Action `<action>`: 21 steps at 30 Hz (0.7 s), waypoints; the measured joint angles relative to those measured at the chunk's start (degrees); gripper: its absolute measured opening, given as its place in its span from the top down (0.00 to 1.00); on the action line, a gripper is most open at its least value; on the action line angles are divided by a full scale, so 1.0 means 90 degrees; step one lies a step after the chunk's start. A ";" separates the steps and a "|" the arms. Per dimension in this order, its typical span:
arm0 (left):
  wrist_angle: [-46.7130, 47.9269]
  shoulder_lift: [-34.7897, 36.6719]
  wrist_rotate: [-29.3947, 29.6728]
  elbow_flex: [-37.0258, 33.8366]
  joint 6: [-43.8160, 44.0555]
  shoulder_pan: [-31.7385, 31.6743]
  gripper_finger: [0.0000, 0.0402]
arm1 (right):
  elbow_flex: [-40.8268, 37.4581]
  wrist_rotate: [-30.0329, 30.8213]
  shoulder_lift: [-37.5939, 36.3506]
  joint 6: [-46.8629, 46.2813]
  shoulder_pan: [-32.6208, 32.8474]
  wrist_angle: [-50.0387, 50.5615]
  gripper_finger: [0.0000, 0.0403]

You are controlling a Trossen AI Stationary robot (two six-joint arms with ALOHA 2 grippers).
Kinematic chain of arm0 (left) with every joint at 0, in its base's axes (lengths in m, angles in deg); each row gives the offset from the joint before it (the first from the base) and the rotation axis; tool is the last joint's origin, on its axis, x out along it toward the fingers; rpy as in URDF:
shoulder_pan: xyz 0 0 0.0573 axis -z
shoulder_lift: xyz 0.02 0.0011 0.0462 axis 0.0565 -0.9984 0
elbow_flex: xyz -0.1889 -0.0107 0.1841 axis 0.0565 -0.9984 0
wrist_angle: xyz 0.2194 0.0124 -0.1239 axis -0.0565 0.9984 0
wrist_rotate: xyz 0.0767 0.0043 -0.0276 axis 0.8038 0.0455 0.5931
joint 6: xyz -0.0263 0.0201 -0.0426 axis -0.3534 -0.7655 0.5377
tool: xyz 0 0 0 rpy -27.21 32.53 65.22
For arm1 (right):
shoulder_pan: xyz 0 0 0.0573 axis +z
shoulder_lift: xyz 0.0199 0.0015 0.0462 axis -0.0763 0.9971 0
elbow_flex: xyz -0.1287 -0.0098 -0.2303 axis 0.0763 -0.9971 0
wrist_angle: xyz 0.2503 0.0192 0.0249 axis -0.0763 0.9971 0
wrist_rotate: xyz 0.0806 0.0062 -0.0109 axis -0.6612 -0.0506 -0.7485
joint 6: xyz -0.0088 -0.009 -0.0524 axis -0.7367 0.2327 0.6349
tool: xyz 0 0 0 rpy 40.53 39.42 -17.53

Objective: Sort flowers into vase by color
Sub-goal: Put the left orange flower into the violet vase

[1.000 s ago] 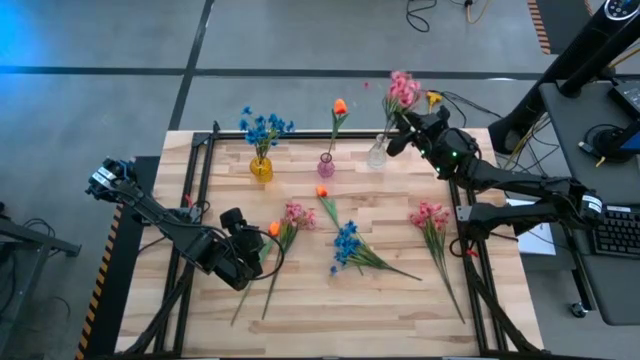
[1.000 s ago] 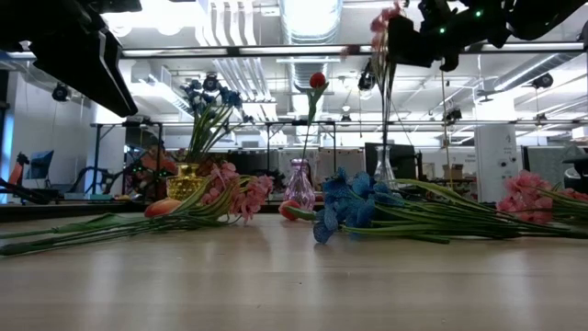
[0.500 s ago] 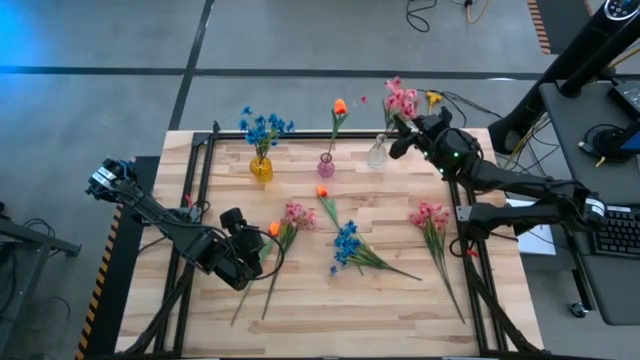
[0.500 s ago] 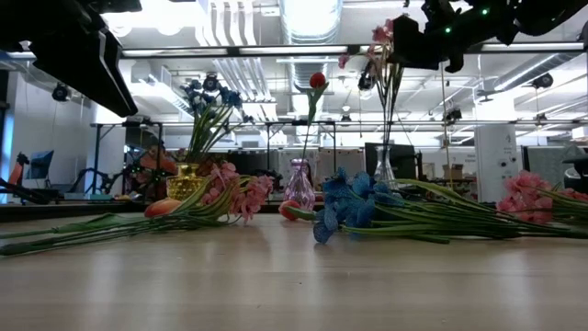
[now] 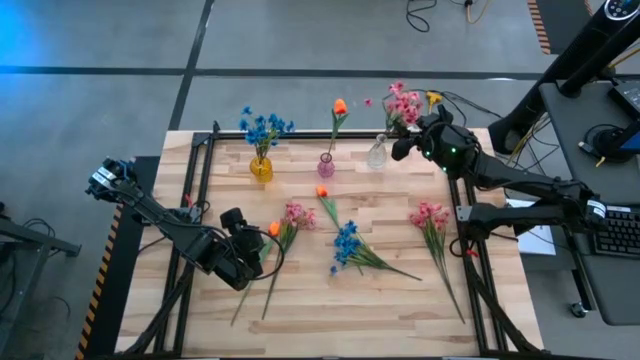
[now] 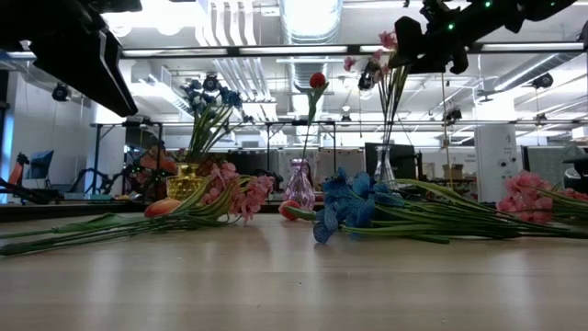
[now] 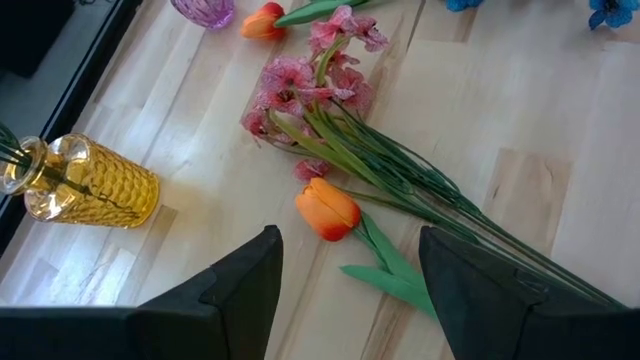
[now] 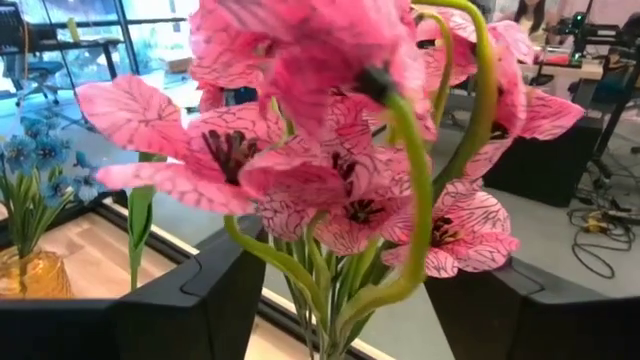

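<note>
Right gripper (image 5: 405,137), fingers spread around the pink spray (image 5: 400,100) standing in the clear vase (image 5: 377,153), should draw straight back, clear; left gripper (image 5: 252,262) hovers open, empty, above an orange tulip (image 7: 327,209) at seven o'clock on the desk (image 5: 300,300).

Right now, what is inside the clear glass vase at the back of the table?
A pink blossom spray stands in the clear vase, its stems running down inside. The right gripper, open, hovers beside the blooms. The stem ends are not visible.
</note>
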 joint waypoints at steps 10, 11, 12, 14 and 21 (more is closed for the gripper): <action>-0.0012 0.0000 0.0000 0.0000 0.0000 0.0000 0.46 | 0.0452 -0.0022 -0.0002 -0.0472 0.0000 0.1467 0.27; -0.0012 0.0000 0.0000 0.0002 0.0000 0.0000 0.46 | 0.0494 -0.0050 -0.0002 -0.0512 0.0000 0.1612 0.26; -0.0012 0.0000 0.0000 0.0001 0.0000 0.0000 0.46 | 0.0535 -0.0061 -0.0002 -0.0580 0.0000 0.1740 0.25; -0.0012 0.0000 -0.0002 -0.0001 0.0000 0.0000 0.46 | 0.0627 -0.0066 -0.0002 -0.0691 0.0002 0.2041 0.24; -0.0012 0.0000 -0.0002 0.0001 0.0000 0.0001 0.46 | 0.0989 -0.0068 -0.0005 -0.1194 0.0002 0.3122 0.23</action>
